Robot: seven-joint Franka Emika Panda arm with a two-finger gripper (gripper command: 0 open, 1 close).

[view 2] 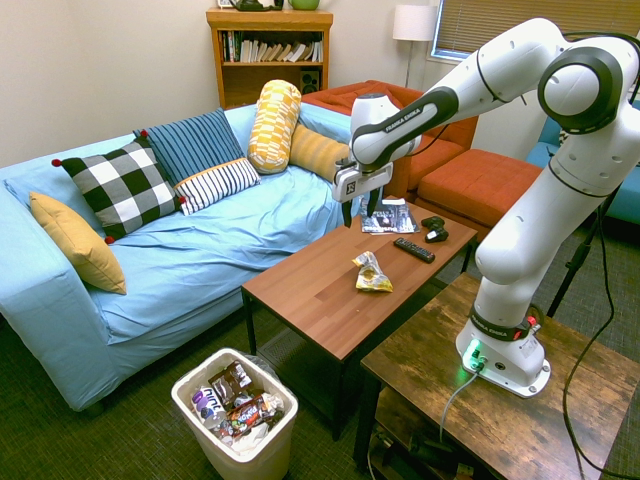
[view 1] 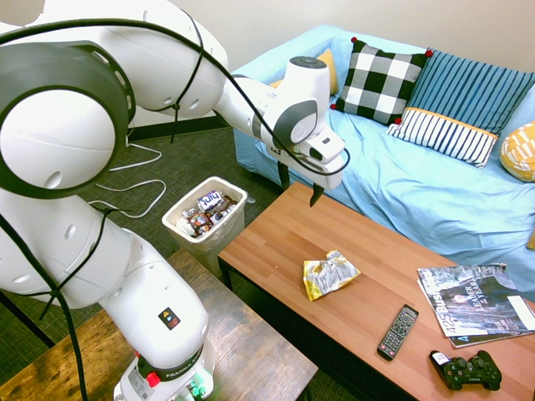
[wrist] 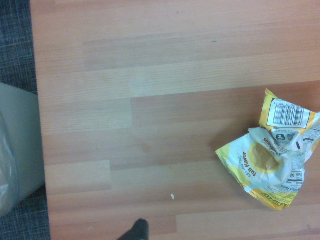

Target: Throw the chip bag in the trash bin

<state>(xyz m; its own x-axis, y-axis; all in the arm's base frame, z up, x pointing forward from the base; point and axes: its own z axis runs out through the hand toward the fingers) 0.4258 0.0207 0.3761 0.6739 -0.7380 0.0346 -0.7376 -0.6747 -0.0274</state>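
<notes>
The chip bag is a crumpled yellow and silvery foil bag lying flat on the wooden coffee table. My gripper hangs open and empty well above the table, off to the bag's side toward the trash-bin end of the tabletop. The trash bin is a small white lined wastebasket on the carpet just off the table's short end, with several wrappers inside.
A black remote, a game controller and magazines lie at the table's far end. A blue sofa with pillows runs along the table. A darker wooden table bears the arm's base.
</notes>
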